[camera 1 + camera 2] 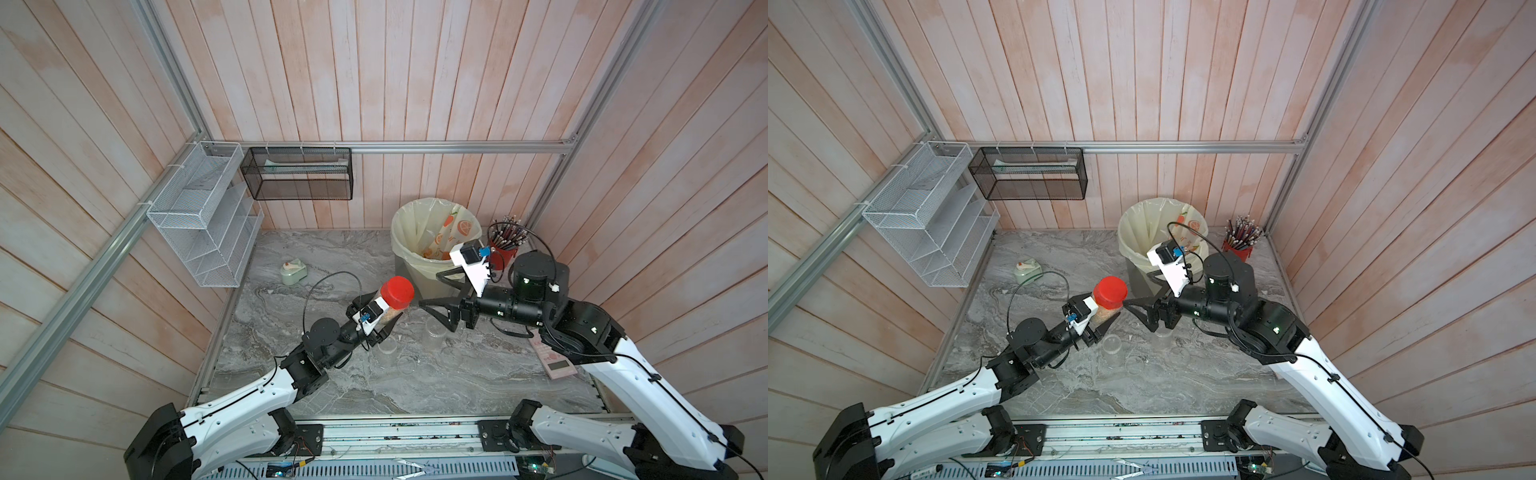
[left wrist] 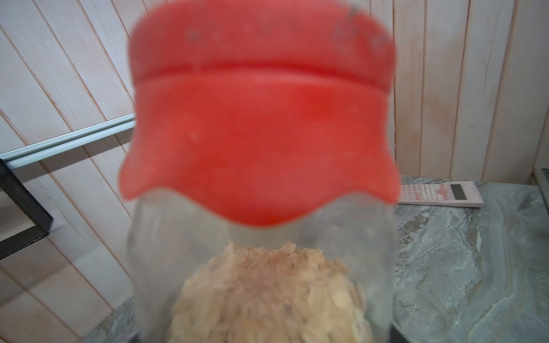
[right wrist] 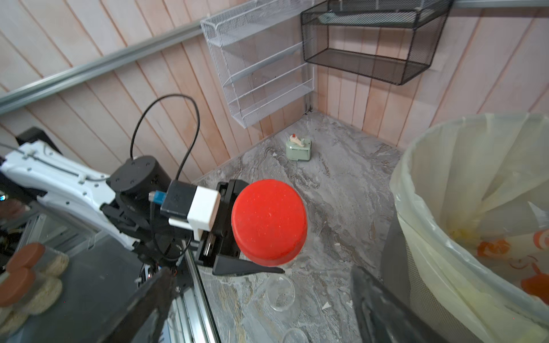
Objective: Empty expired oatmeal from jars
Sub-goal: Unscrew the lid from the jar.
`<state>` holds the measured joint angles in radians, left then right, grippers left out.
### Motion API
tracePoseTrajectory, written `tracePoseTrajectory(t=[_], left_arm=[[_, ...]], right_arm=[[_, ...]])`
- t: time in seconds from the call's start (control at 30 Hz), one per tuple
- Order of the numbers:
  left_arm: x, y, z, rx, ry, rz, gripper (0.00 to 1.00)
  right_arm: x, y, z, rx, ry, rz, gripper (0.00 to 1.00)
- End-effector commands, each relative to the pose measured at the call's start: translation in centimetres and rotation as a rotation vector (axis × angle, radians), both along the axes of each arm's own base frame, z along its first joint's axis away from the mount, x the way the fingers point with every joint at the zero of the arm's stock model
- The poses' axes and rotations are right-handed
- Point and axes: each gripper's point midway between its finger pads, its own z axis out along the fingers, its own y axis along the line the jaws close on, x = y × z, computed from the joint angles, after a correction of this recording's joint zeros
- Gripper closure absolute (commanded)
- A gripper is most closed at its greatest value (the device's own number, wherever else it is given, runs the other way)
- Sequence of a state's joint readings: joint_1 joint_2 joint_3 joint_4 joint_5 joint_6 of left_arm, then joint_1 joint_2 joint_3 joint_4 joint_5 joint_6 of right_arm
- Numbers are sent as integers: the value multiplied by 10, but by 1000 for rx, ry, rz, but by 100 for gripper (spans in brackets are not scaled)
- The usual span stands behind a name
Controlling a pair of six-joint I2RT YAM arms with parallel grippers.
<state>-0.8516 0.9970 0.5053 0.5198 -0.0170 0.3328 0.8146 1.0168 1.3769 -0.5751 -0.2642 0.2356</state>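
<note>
Oatmeal [image 2: 267, 297] fills the lower part of the red-lidded jar [image 1: 394, 312] that our left gripper [image 1: 384, 319] grasps by its clear body. Its fingers are clamped on either side, and the jar is raised off the marble-patterned table [image 1: 374, 386]. The red lid [image 3: 269, 218] is on and faces upward.

Our right gripper [image 1: 429, 290] hovers near the lid on the bin side. Its jaws are spread wide with nothing between them, and its fingertips point toward the jar. In the right wrist view we see a gap between those fingers and the lid.

Below the two grippers, two more clear jars [image 1: 434, 332] [image 1: 388, 345] stand on the table, and both look empty to us. A clear round piece [image 1: 409, 364] lies just in front of them, though we cannot tell whether it is a lid.

Behind the right gripper stands the grey bin [image 1: 409, 270], lined with a yellowish bag [image 1: 415, 224]. An orange-printed wrapper [image 1: 457, 226] lies inside it. A red pencil cup [image 1: 505, 249] sits just beside the bin, against the wall.

A pink calculator [image 1: 557, 361] lies partly under our right arm. A small pale-green gadget [image 1: 293, 272] rests well apart, toward the far left corner. On the walls there hang a white wire rack [image 1: 199, 216] and a black mesh basket [image 1: 297, 174].
</note>
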Motion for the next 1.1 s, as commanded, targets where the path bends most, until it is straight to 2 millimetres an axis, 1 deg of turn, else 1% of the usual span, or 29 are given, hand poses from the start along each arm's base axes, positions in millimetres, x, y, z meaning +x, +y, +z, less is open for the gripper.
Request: tracePoseTrajectory(t=[0.0, 0.13, 0.3, 0.43, 0.53, 0.77, 0.9, 1.07], left_arm=[[11, 7, 26, -6, -98, 78, 95], [17, 11, 24, 32, -129, 121, 95], [23, 11, 20, 60, -152, 154, 95], [27, 10, 17, 72, -159, 164, 95], [28, 9, 15, 85, -164, 169, 96], [28, 11, 17, 78, -172, 176, 96], [28, 13, 16, 77, -168, 182, 96], [28, 13, 13, 79, -162, 181, 96]], right_arm=[[30, -5, -6, 103, 208, -220, 8], [41, 5, -20, 96, 305, -294, 7], [48, 28, -30, 58, 361, -293, 5], [53, 39, -36, 31, 389, -289, 4], [56, 43, -42, 11, 401, -297, 4], [58, 54, -62, -52, 425, -280, 6], [58, 57, -63, -57, 421, -271, 11], [51, 61, -66, -65, 430, -251, 17]])
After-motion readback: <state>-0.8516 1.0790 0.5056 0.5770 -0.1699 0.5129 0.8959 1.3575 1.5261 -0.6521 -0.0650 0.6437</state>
